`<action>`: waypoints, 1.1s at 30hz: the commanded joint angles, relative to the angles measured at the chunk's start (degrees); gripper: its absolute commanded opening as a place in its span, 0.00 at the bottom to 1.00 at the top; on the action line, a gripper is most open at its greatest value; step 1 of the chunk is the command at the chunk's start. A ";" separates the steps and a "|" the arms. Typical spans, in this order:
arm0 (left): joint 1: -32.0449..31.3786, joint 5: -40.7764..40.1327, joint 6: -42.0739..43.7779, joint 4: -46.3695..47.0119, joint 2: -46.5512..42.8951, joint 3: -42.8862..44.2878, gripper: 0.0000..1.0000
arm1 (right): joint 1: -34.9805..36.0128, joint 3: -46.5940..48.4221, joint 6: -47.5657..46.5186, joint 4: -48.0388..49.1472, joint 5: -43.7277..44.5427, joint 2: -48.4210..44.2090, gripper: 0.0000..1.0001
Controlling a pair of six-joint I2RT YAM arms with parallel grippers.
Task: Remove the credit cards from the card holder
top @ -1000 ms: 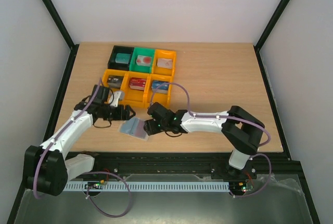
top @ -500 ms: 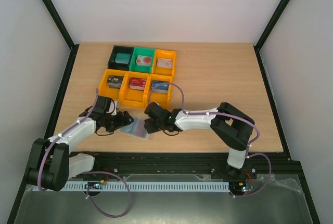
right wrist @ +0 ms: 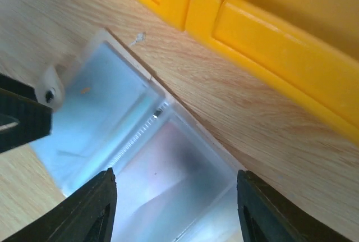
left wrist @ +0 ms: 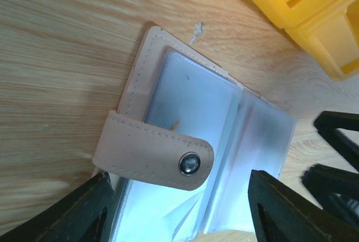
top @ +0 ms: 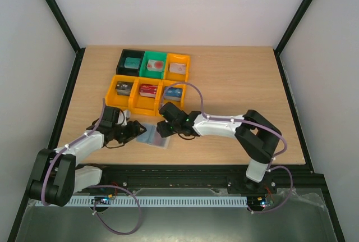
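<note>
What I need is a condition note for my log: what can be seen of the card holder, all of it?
The card holder lies open and flat on the wooden table, near the orange bins, between the left gripper and right gripper, whose open jaws hover over its ends; contact cannot be told. Its outside looks like tan-beige stitched leather. A strap with a metal snap is folded over glossy grey-blue clear sleeves. What the sleeves hold cannot be told.
</note>
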 commanded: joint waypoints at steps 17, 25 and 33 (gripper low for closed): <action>0.26 -0.29 -3.18 -3.84 0.98 -1.87 0.76 | 4.05 -6.89 11.71 1.15 6.25 -0.69 0.64; -0.02 -0.65 -2.97 -0.48 5.23 -2.91 0.85 | 4.09 -5.05 6.85 4.88 1.06 3.20 0.54; -2.16 2.26 -3.63 3.88 7.47 -3.18 0.68 | 3.93 -3.21 1.51 9.74 -5.21 2.53 0.42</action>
